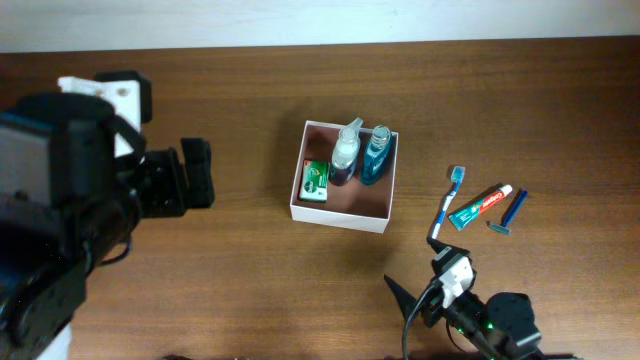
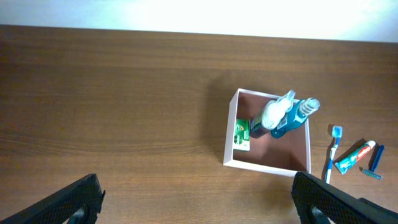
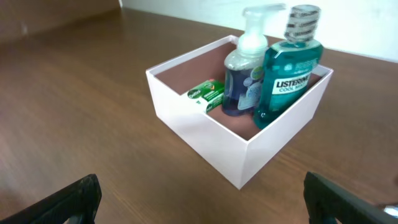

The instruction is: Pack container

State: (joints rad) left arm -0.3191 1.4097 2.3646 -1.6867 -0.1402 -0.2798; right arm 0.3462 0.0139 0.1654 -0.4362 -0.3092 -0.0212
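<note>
Nearest, the right gripper (image 3: 202, 186) hangs with fingers spread wide, holding nothing; just beyond, to the right, a toothbrush (image 1: 447, 205), toothpaste tube (image 1: 482, 207) and razor (image 1: 508, 215) lie on the table (image 1: 250, 90). The container (image 1: 340, 218) sits mid-table, left of them; inside, a soap box (image 1: 316, 181) sits by its left wall and a pump bottle (image 1: 345, 152) and mouthwash bottle (image 1: 376, 155) stand upright along its far wall; well left, the left gripper (image 2: 198, 193) is spread too, empty.
</note>
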